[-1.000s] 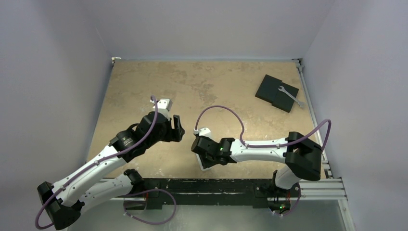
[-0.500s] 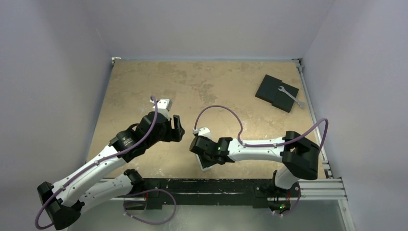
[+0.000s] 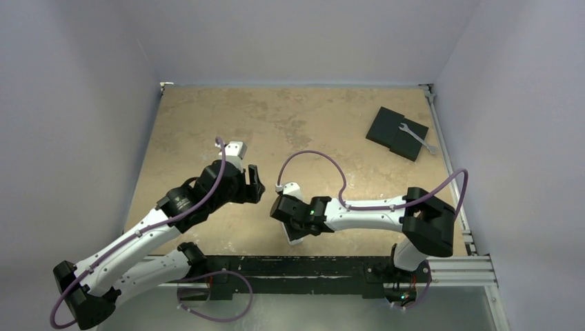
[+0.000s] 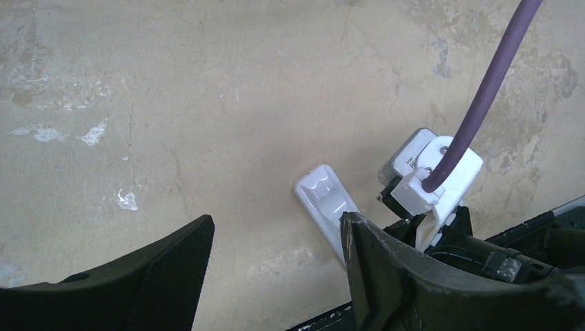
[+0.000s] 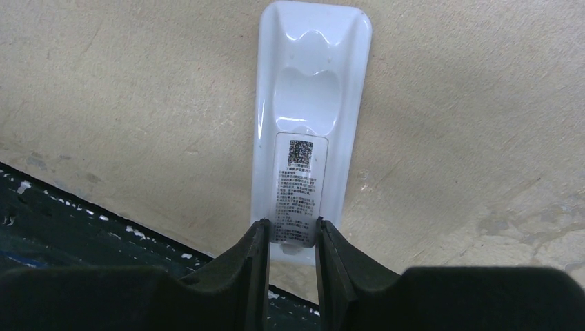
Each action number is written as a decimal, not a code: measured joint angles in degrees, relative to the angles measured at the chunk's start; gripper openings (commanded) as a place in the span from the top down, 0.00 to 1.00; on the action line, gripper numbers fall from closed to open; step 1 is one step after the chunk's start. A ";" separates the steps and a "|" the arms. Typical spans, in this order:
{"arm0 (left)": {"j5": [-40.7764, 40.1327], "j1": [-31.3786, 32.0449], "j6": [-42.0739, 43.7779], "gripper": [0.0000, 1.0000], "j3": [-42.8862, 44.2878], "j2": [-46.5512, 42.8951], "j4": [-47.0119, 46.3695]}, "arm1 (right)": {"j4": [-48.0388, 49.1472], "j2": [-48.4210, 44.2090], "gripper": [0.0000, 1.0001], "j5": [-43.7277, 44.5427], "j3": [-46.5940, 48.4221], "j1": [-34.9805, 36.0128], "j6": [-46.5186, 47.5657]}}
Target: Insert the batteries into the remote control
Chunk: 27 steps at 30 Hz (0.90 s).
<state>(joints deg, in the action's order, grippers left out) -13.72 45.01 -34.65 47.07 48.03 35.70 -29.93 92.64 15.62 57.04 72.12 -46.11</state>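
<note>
Remote control [image 5: 307, 124] is lying label-side up on the table [image 5: 469, 96], its long axis running away from our right gripper [image 5: 290, 238], which we are clamping on its near end, while our left gripper [image 4: 276, 231] is hovering open to its left.

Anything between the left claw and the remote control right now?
No. Left wrist view shows only bare tabletop between the left claw and the remote control.
</note>
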 measured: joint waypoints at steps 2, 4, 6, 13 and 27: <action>0.00 0.00 0.00 0.32 0.00 0.00 0.00 | -0.09 0.11 0.79 0.07 0.17 0.00 0.00; 0.00 0.00 0.00 0.32 0.00 -0.02 0.00 | -0.22 0.37 0.76 0.13 0.31 0.00 -0.02; 0.00 0.00 0.00 0.32 0.00 -0.04 0.00 | -0.35 0.46 0.72 0.22 0.44 0.00 -0.04; 0.00 0.00 0.00 0.32 0.00 -0.04 0.00 | -0.66 0.52 0.60 0.37 0.61 0.00 -0.37; 0.00 0.00 0.00 0.32 0.00 -0.04 0.00 | -1.68 0.81 0.49 1.44 1.75 0.00 -0.44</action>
<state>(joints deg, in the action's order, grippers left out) -13.72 45.01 -34.65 47.07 47.99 35.70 -31.62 93.45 17.06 58.78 72.12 -46.54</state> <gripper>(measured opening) 0.675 0.505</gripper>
